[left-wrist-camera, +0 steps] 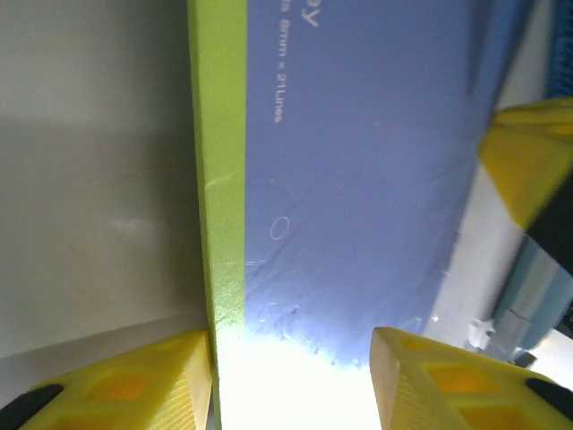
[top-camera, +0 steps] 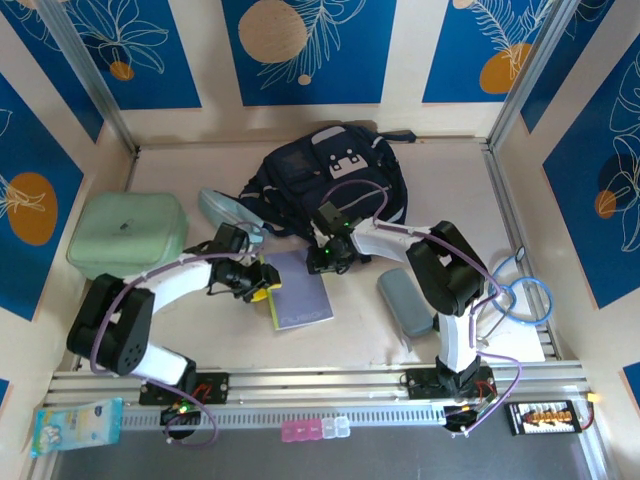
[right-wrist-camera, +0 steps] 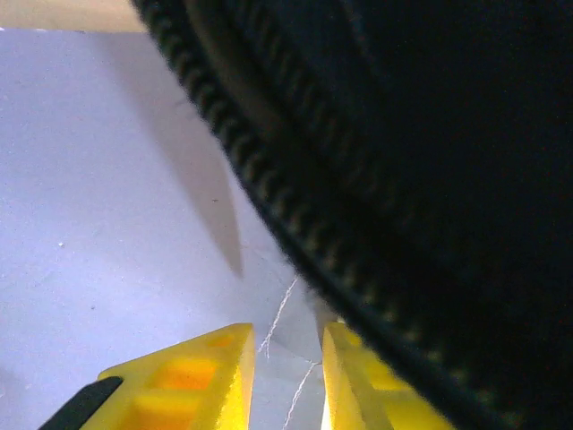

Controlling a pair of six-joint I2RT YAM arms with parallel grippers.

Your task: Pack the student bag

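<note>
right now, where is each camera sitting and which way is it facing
Top external: above and behind the arm bases, looking down on the table; both arms show, left gripper and right gripper at the notebook, near the student bag.
Left wrist: on the left arm, facing down at the notebook's green spine; its fingers show below.
Right wrist: on the right arm, facing the student bag's dark edge over the notebook; its fingers show.
Shared: both wrist views see the notebook.
</note>
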